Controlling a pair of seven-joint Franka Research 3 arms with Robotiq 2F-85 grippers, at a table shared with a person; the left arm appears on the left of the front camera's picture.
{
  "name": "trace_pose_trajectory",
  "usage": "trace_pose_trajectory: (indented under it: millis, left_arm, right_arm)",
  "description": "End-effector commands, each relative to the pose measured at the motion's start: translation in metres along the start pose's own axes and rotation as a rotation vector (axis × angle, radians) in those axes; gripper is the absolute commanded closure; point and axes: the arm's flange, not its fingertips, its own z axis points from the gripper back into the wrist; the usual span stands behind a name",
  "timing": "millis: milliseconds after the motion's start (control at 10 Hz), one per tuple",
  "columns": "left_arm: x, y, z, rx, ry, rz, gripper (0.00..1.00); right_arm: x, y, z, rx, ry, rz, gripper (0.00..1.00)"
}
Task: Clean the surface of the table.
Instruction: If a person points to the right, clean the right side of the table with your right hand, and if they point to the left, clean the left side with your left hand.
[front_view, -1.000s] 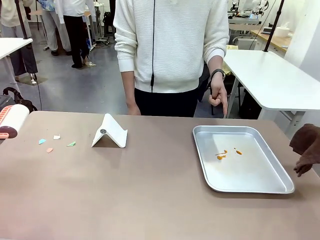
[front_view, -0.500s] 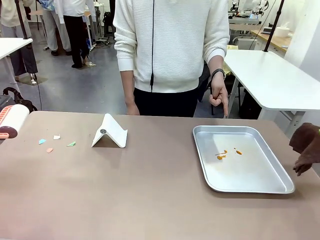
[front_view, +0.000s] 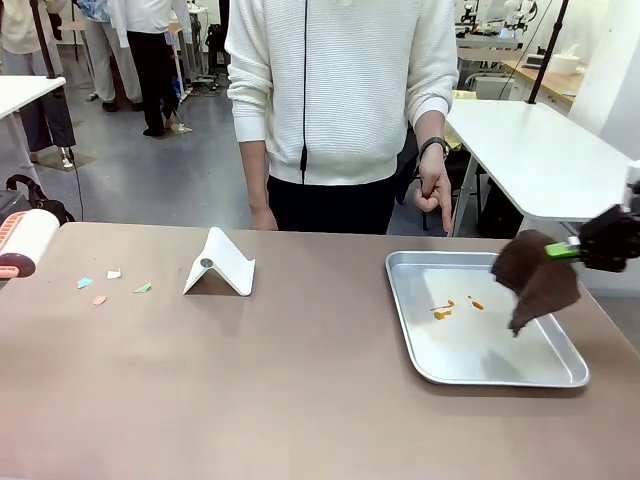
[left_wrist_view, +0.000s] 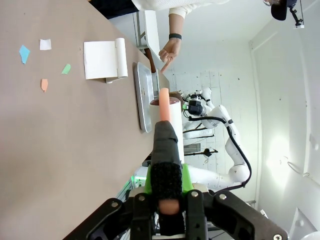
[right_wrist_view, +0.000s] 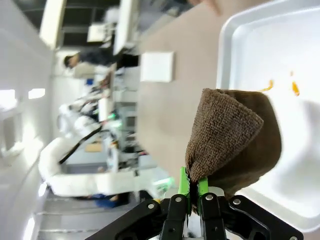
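Since the desk (front_view: 300, 380) spreads across the whole foreground, we take its brownish top as the surface under inspection, and we judge it not yet clean. Small coloured paper scraps (front_view: 110, 285) lie loose near its left end, close to a white folded stand (front_view: 222, 265). A silver metal tray (front_view: 405, 300) sits toward the right end with a few orange bits (front_view: 455, 305) in it.

The right gripper (front_view: 562, 250) hangs over the tray's right side, its jaws clamped on a pinch of brown cloth (front_view: 535, 278). The cloth droops above the tray; we cannot tell whether it touches. We judge that the narrow pinch leaves most of the fabric free for wiping.

The left gripper (left_wrist_view: 167, 200) has its jaws clamped on the pinkish handle of a lint roller (left_wrist_view: 169, 107) at the desk's left edge. Whether the drum rests on the top, we cannot tell. Holding it by the handle would leave the drum free to turn over the scraps nearby.

A person stands at the far side, one hand (front_view: 435, 190) pointing a finger downward beyond the tray's far rim and apart from it.

The scraps remain outstanding. The roller is near them, while the cloth is well apart.
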Motion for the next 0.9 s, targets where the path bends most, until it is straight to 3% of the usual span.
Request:
trace_pose_trajectory:
  millis: [0, 100, 200, 500, 800]
  left_arm:
    - [-0.003, -0.003, 0.0, -0.007, 0.007, -0.018, 0.78]
    - [-0.003, -0.003, 0.0, -0.007, 0.007, -0.018, 0.78]
    - [-0.003, -0.003, 0.0, -0.007, 0.007, -0.018, 0.78]
    - [-0.003, -0.003, 0.0, -0.007, 0.007, -0.018, 0.78]
    - [-0.003, -0.003, 0.0, -0.007, 0.007, -0.018, 0.78]
  right_arm:
    - [0.025, 0.001, -0.026, -0.187, -0.076, -0.038, 0.93]
    - [0.047, -0.001, -0.034, -0.273, -0.15, -0.053, 0.93]
    - [0.061, 0.0, -0.039, -0.343, -0.165, -0.041, 0.93]
    - [0.087, -0.015, -0.061, -0.535, -0.085, -0.046, 0.93]
    - [0.096, -0.04, -0.102, -0.553, -0.029, -0.059, 0.93]
